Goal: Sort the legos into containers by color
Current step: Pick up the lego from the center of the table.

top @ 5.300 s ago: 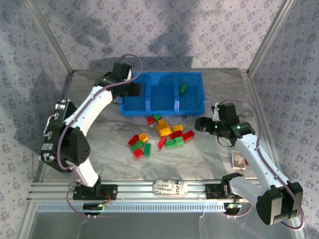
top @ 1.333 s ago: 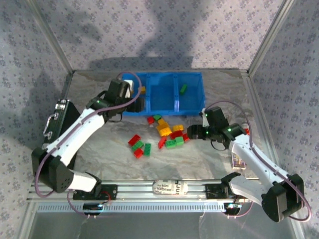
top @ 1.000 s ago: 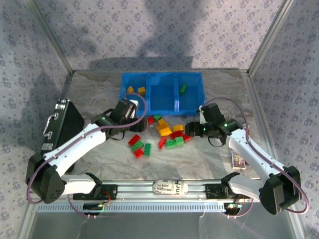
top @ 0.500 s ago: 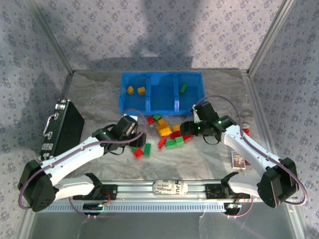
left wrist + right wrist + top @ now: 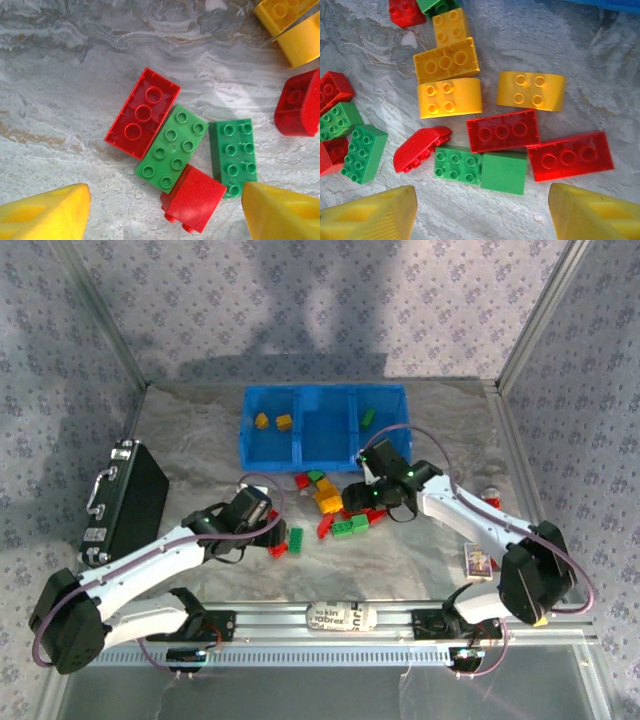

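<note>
The legos (image 5: 330,505) lie loose on the marble table in front of the blue bin (image 5: 323,452). The bin's left container holds two yellow bricks (image 5: 272,422) and its right one holds a green brick (image 5: 368,417). My left gripper (image 5: 165,215) hangs open over a red brick (image 5: 192,197), two green bricks (image 5: 172,148) and a flat red one (image 5: 143,112), touching none. My right gripper (image 5: 480,215) is open above two green bricks (image 5: 456,165), with red bricks (image 5: 502,130) and yellow bricks (image 5: 449,97) beyond. In the top view the left gripper (image 5: 272,530) and the right gripper (image 5: 358,498) flank the pile.
A black hard case (image 5: 125,500) stands at the left edge of the table. A small card (image 5: 480,560) lies at the right, near the right arm. The aluminium rail (image 5: 340,617) with the arm bases runs along the near edge.
My left arm has drawn back from the bin's left container to the bricks at the pile's left. My right gripper has moved left over the pile. Two yellow bricks now show in the left container.
</note>
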`<state>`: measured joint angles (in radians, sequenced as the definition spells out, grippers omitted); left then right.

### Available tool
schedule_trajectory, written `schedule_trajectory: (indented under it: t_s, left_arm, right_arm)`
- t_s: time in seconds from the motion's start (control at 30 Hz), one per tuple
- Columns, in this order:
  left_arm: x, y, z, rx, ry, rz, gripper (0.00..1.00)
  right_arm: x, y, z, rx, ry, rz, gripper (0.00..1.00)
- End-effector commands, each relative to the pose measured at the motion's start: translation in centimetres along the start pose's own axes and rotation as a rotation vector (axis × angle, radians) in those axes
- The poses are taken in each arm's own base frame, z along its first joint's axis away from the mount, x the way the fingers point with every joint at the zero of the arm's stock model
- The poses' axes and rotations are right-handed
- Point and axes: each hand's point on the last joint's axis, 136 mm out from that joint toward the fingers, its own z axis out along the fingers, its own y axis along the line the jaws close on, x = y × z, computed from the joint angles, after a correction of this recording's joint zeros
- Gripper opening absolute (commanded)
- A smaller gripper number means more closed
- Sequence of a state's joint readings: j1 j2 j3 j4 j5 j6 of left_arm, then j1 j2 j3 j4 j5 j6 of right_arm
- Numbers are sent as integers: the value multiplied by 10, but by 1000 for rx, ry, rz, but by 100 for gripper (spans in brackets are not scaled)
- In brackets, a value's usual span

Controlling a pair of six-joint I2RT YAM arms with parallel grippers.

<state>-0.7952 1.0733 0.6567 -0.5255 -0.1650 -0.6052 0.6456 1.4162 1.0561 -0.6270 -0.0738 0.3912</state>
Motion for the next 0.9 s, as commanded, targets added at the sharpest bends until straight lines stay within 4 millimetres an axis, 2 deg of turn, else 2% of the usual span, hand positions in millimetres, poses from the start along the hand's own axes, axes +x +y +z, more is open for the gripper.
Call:
schedule_trajectory:
  t_s: [0.0,0.2,0.23,0.4,0.67,0.87]
  left_arm:
    - [5,-2,-1,19,1,-26,79]
    - [11,1,0,25,-4,-49,77]
    - [12,1,-1,28,-6,-51,77]
    - [14,4,-3,31,-11,-63,76]
    - [19,9,-7,32,-18,-77,76]
    - [21,12,-10,27,-25,-83,76]
  right_arm:
    - [-6,7,4,28,16,-38,70]
    - [-5,22,25,46,72,-80,70]
    - [-13,28,25,43,59,-87,72]
    - [-15,37,43,66,89,-119,77]
    - [-13,37,69,152,159,-196,83]
    - [-8,33,86,185,209,-211,84]
